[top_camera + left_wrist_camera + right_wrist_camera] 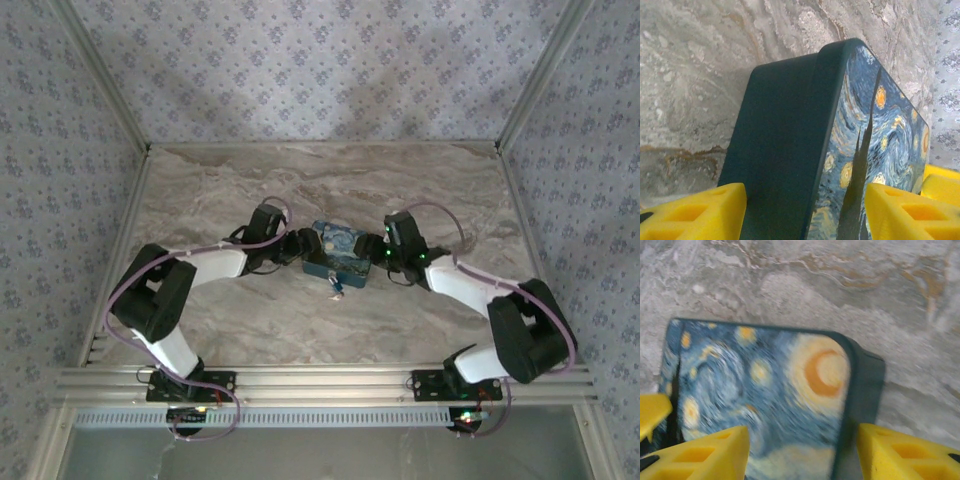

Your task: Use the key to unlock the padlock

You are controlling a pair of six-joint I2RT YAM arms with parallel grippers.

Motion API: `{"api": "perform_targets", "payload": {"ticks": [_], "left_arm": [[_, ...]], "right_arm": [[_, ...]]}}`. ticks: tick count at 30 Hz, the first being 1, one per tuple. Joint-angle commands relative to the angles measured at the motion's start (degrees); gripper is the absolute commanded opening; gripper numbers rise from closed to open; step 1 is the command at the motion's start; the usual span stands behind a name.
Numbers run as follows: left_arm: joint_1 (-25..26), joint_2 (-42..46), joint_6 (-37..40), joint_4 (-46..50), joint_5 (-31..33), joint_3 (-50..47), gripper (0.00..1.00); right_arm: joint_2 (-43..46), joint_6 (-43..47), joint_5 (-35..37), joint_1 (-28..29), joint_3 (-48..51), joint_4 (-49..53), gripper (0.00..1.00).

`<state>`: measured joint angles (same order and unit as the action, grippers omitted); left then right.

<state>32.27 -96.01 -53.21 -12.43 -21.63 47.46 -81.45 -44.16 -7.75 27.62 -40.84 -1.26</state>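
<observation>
- Wallpaper (60, 150) with a small repeating print covers the panel at the left; the same print covers the back and right panels.
- Table (200, 200) has a marble-look top, brown-veined on grey.
- Left arm (170, 290) reaches in from the near left corner, its forearm angled toward the middle.
- Left gripper (303, 248) (805, 192) is at the left end of the tin. Its yellow fingers (700, 212) are spread, with that end between them: one is by the dark side wall, the other over the painted lid. I cannot tell whether they press on it.
- Tin (338, 252) (785, 150) (765, 385) lies mid-table between the two grippers. It is blue, with a swirly night-sky lid.
- Small item (335, 285) hangs at the tin's near side. It is too small to tell whether it is padlock or key.
- Right gripper (372, 255) (802, 432) is at the tin's right end. Its yellow fingers (900, 450) are also apart, one over the lid and the other beside the dark rim. The wrist view is blurred, so I cannot tell whether they touch.
- Right arm (500, 310) comes in from the near right corner, mirroring the left.
</observation>
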Motion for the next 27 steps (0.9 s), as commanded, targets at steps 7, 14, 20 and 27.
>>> {"api": "perform_targets", "payload": {"ticks": [7, 14, 20, 27], "left_arm": [[-0.4, 4.2, 0.4, -0.4, 2.4, -0.6, 0.63], [-2.1, 5.5, 1.8, 1.9, 3.5, -1.1, 0.64], [-2.1, 10.6, 3.1, 5.0, 6.1, -3.3, 0.64], [-2.0, 17.2, 2.7, 7.3, 6.7, -7.4, 0.64]], "right_arm": [[-10.3, 0.4, -4.8, -0.2, -10.0, -1.9, 0.58], [-7.0, 4.5, -0.3, -0.2, -10.4, 4.5, 0.6], [1.4, 8.6, 4.6, 0.6, -7.3, 10.9, 0.6], [10.7, 12.5, 10.0, 7.0, -2.9, 15.5, 0.58]]}}
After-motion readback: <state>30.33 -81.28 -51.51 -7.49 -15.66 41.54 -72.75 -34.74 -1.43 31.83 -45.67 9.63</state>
